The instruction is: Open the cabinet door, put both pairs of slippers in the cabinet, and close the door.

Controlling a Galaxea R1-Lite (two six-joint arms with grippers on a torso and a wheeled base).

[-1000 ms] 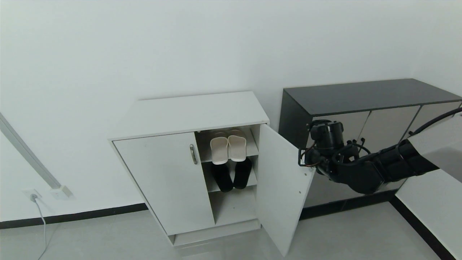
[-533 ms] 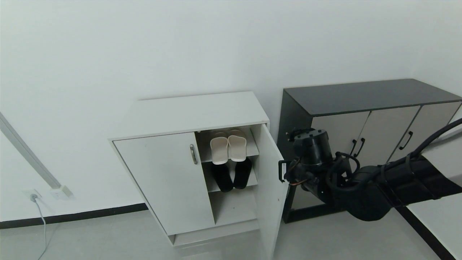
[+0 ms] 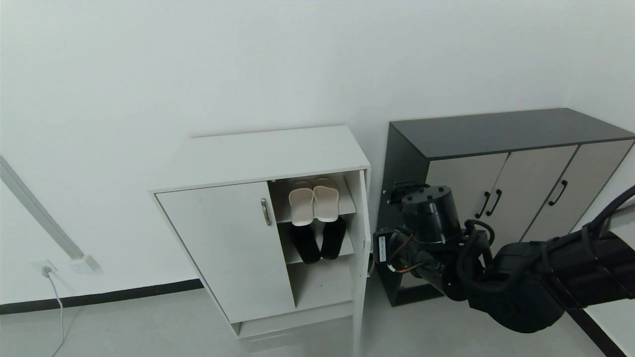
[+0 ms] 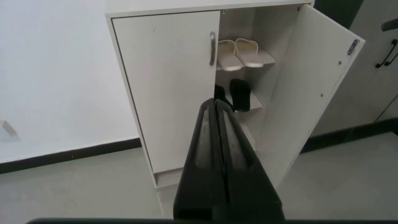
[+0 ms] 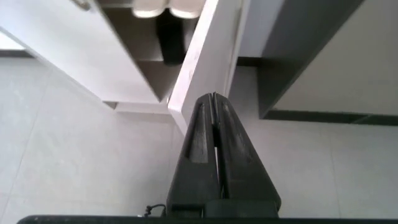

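Note:
The white cabinet (image 3: pixel 263 153) stands against the wall with its left door (image 3: pixel 228 248) closed. Its right door (image 3: pixel 360 258) is part-way open and stands edge-on in the head view. A beige pair of slippers (image 3: pixel 313 203) lies on the top shelf, and a black pair (image 3: pixel 320 240) on the shelf below. My right arm (image 3: pixel 431 233) is at the door's outer side. In the right wrist view my right gripper (image 5: pixel 214 96) is shut, its tip at the door's free edge (image 5: pixel 202 62). My left gripper (image 4: pixel 216 102) is shut on nothing, held back from the cabinet front.
A dark sideboard (image 3: pixel 496 129) with grey doors stands close to the right of the white cabinet, behind my right arm. A wall socket with a cable (image 3: pixel 47 271) is low on the left wall. Grey floor (image 3: pixel 149 327) lies open in front.
My right arm has moved left, and the right door has swung with it from wide open to edge-on, nearer to closing. The slippers and the left door have not moved.

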